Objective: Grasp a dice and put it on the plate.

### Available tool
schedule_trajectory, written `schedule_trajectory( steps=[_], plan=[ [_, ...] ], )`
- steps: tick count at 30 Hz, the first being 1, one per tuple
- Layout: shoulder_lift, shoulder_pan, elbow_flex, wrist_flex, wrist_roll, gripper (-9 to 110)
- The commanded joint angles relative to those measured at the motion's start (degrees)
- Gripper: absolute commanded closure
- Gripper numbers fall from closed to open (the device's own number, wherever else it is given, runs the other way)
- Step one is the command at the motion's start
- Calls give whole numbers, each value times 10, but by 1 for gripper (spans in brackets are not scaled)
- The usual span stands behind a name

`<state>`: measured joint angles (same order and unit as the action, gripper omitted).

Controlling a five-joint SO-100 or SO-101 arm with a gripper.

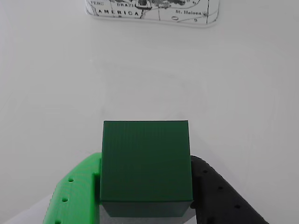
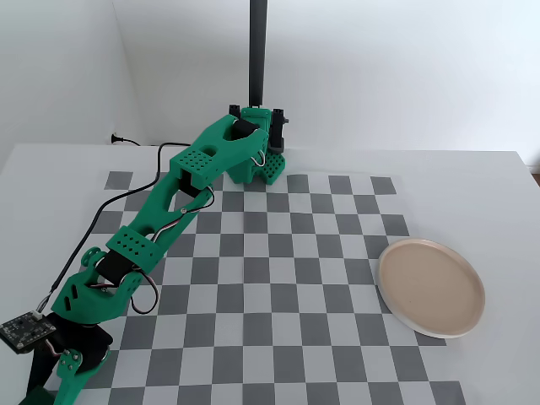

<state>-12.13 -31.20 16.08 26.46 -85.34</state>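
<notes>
Wrist view first: I see the dice [image 1: 146, 163] filling the lower middle, a dark green cube sitting squarely between the two fingers of the gripper [image 1: 145, 205]. The bright green finger [image 1: 77, 193] presses against its left side and the black finger [image 1: 219, 196] against its right, so the jaws are closed onto the cube, spread only as wide as the cube itself. Behind it I see a plain white surface, and at the top edge a piece of a printed map [image 1: 154, 11].

Fixed view next: the green arm [image 2: 164, 211] stretches from its base at the far edge of the checkered mat [image 2: 278, 295], near a dark pole [image 2: 257, 51], down to the lower left. I cannot make out the cube here. The plate [image 2: 431, 288] lies on the mat's right side, well apart from the gripper, with nothing on it.
</notes>
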Motion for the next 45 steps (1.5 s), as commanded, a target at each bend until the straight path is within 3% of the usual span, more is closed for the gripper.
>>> schedule_trajectory(
  steps=[1, 10, 19, 24, 45],
  plan=[
    [-67, 13, -74, 19, 0, 106],
    [-138, 21, -103, 108, -16, 105],
    [-105, 56, -314, 275, -6, 105],
    [-130, 65, -317, 322, 7, 105],
    [-154, 67, -317, 346, 30, 105]
  ],
)
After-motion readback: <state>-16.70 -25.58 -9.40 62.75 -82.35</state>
